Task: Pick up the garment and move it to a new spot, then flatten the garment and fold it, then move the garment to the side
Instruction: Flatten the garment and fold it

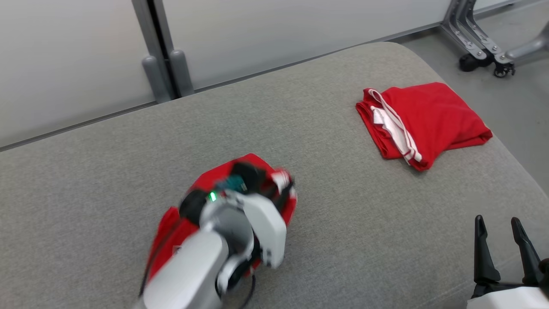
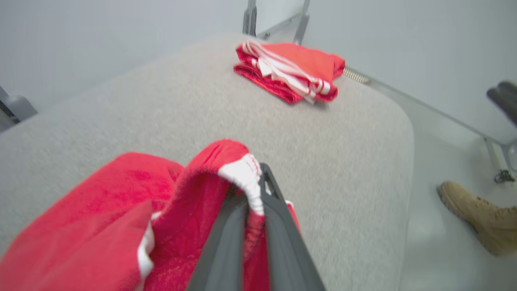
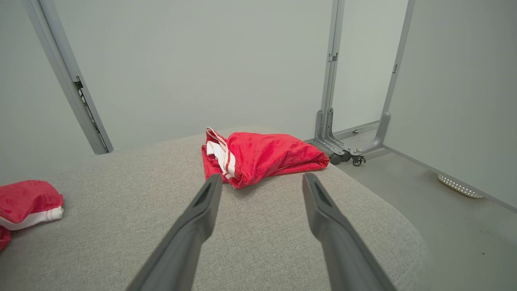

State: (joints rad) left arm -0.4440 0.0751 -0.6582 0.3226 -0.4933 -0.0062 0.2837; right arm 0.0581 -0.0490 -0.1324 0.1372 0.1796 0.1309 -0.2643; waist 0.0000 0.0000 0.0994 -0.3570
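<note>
Left gripper (image 2: 255, 190): fingers (image 2: 282, 238) pressed together on a white-banded hem.
Garment (image 2: 121, 202): red, crumpled at lower left, pinched edge standing up off the desk.
Desk (image 2: 343, 161): grey fabric top, rounded corner.
Folded garment (image 2: 295, 68): red, white-striped, at the far end, well apart.
Floor (image 2: 436, 242): tan boot (image 2: 476, 214) at right.
</note>
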